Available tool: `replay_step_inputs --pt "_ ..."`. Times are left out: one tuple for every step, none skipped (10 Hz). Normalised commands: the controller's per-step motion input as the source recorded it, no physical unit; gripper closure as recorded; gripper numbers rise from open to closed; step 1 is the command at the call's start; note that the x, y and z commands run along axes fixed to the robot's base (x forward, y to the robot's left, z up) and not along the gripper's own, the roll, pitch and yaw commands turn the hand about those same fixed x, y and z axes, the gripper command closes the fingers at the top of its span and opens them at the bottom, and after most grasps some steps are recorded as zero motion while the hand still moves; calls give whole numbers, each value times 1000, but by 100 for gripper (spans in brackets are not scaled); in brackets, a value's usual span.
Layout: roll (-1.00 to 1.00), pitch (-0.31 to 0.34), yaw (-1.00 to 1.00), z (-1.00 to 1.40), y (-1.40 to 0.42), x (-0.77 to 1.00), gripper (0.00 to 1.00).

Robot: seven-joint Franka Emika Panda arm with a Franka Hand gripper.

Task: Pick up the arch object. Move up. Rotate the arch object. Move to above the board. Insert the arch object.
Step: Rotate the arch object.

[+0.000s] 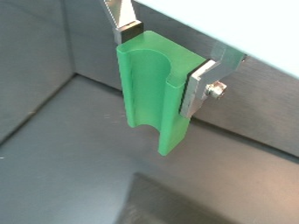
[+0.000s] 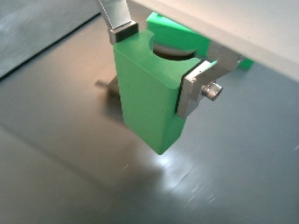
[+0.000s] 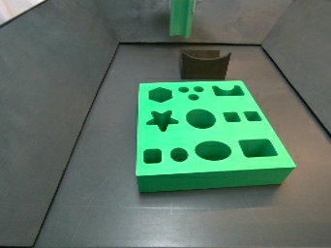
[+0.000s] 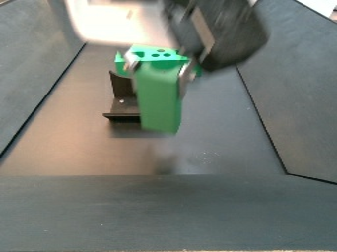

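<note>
The arch object (image 1: pixel 156 96) hangs upright, clamped in the claw (image 1: pixel 163 61), whose silver plates pinch its upper end so its length hangs free. It is high off the floor and beyond the far edge of the board (image 3: pixel 207 136), near the dark brown block (image 3: pixel 203 63). I'd guess it still needs rotating, then carrying over the board's notched cut-out.

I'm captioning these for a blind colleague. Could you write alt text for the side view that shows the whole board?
A green board with shaped cut-outs lies on a dark floor; a dark brown block stands behind it. The claw is out of frame here, but the arch object hangs above.
</note>
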Motion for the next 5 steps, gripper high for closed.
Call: replay_step_inputs --pt "61 -33 31 713 -1000 -779 100" --pt "74 -15 29 697 -1000 -778 100" --pt "86 12 26 669 -1000 -762 100" --pt "90 23 26 656 -1000 -750 100" --pt "97 35 26 625 -1000 -707 100"
